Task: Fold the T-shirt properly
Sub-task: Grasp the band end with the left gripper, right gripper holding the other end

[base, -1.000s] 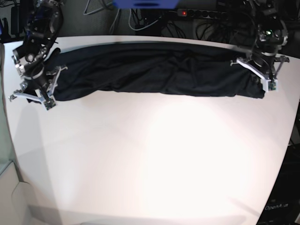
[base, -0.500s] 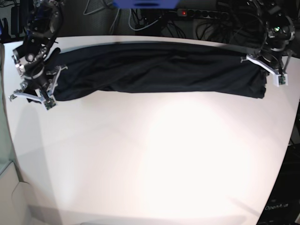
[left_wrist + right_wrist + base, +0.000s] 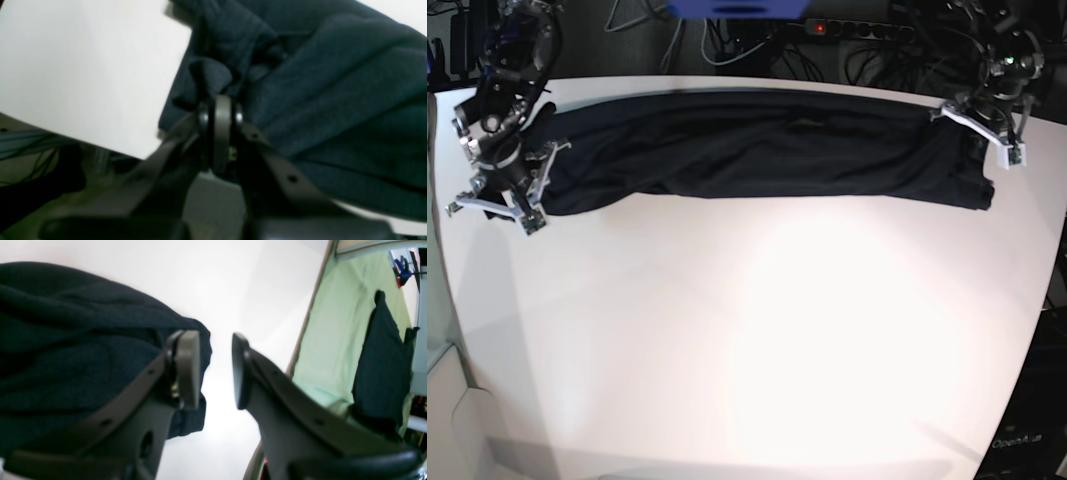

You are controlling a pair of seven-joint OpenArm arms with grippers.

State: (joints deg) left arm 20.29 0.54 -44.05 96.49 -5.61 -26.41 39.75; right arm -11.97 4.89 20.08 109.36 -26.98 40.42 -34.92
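The T-shirt (image 3: 757, 150) lies as a long dark band across the far part of the white table (image 3: 757, 330). At the band's right end in the base view, my left gripper (image 3: 983, 134) is shut on a fold of the cloth. The left wrist view shows that pinched fold (image 3: 213, 75) bunched above the closed fingers (image 3: 223, 126). My right gripper (image 3: 493, 212) stands at the band's other end, open. Its fingers (image 3: 189, 366) frame bare table in the right wrist view, with the T-shirt (image 3: 73, 350) beside and behind the left one. Nothing lies between them.
Cables and a power strip (image 3: 847, 30) run behind the table's far edge. The table's left edge (image 3: 310, 316) passes just beside my right gripper, with a pale green surface (image 3: 340, 340) beyond it. The table's right corner lies close to my left gripper.
My left gripper has pulled the shirt's end outward and then toward the table's far edge, drawing the band straighter. The right arm has not moved.
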